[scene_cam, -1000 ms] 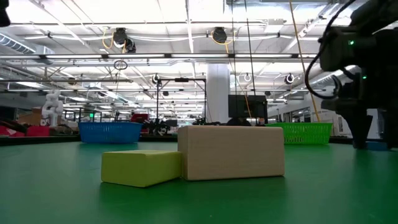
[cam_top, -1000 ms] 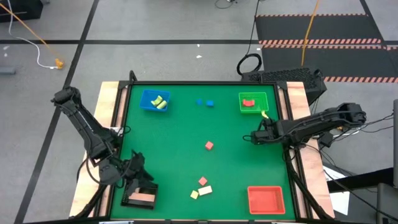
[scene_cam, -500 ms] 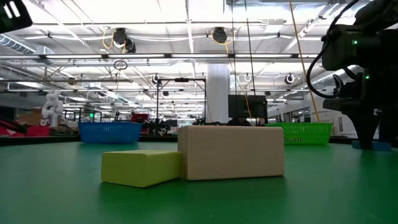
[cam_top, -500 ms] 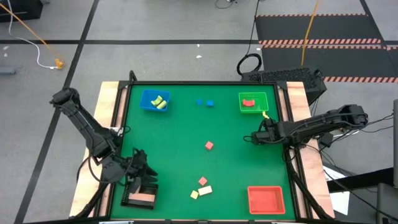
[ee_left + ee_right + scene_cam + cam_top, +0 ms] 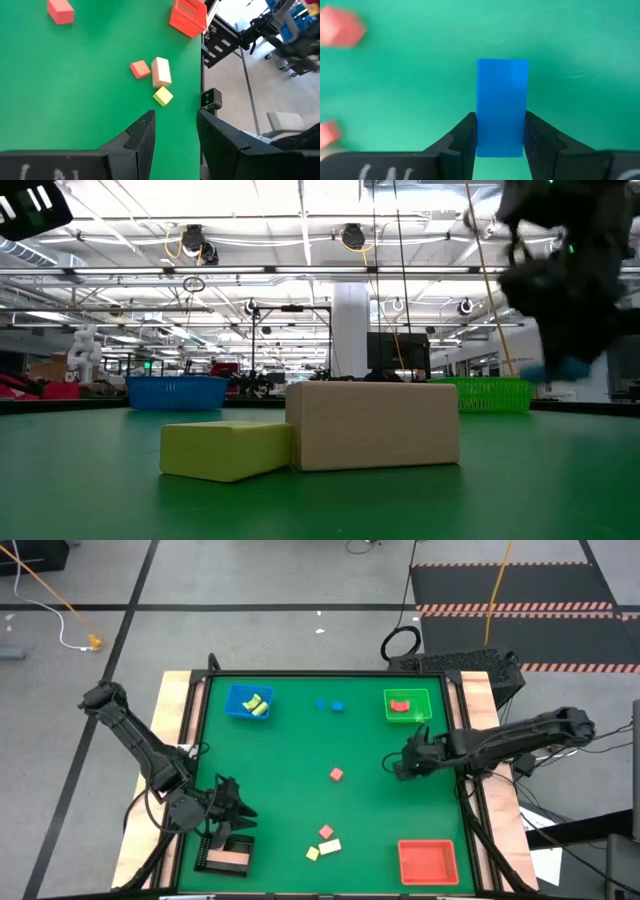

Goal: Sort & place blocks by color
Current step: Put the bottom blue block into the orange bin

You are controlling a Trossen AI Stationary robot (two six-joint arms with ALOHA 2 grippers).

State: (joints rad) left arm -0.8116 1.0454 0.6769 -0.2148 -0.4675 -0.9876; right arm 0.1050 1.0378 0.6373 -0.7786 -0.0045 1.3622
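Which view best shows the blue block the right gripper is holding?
The right wrist view: the blue block is in the middle of the frame, pinched by the right gripper. The low view shows a blue sliver; the high and left wrist views hide it.

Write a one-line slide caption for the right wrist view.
Right gripper with jaws shut on a blue block above the green table, red blocks off to one side.

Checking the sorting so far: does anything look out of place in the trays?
Yes. The blue tray holds yellow-green blocks, and the green tray holds a red block, so colours do not match. The red tray looks bare.
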